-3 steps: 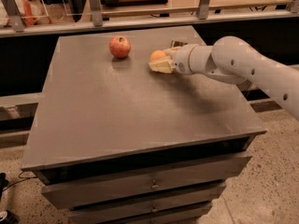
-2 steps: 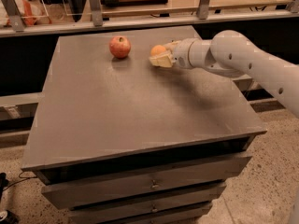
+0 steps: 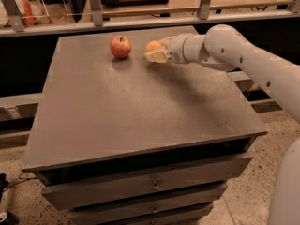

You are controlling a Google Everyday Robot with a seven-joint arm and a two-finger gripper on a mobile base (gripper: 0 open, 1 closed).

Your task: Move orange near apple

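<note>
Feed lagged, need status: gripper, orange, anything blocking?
Gripper over table far end, fingers shut on orange. Apple close by, apart. Nothing between them.

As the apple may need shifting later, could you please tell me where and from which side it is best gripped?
Grip the apple across its widest middle, probably coming from above: it is round, has no handle and sits free on the table. The side facing the orange is crowded, since the end effector holds the orange close beside the apple there.
</note>
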